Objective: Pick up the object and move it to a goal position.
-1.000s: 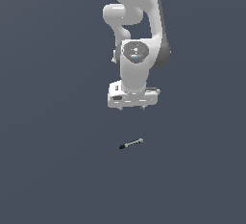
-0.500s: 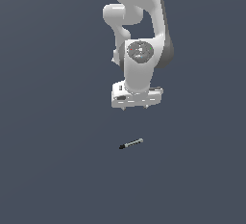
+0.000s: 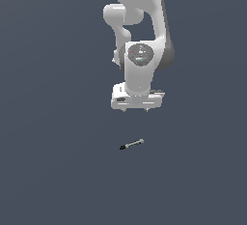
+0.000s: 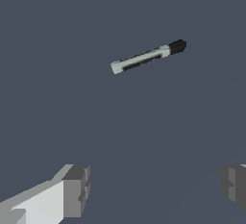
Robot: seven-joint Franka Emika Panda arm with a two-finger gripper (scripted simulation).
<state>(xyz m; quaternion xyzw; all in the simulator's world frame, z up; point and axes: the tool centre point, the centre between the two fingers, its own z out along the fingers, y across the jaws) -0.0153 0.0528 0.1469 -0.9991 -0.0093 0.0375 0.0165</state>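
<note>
The object point(image 3: 131, 145) is a tiny thin rod with a light grey shaft and a black tip, lying flat on the dark floor. It shows larger in the wrist view as the object point(image 4: 148, 56), slanted, black tip at one end. My gripper point(image 3: 137, 109) hangs above the rod, pointing down, well apart from it. In the wrist view my gripper point(image 4: 153, 190) stands open, its two fingertips point(image 4: 76, 189) far apart with nothing between them. The rod lies beyond the fingertips, not between them.
The white arm point(image 3: 142, 35) rises behind the gripper in the exterior view. Plain dark grey floor point(image 3: 58, 171) surrounds the rod on all sides. No goal marker shows.
The gripper has come down slightly toward the rod. The rod has not moved.
</note>
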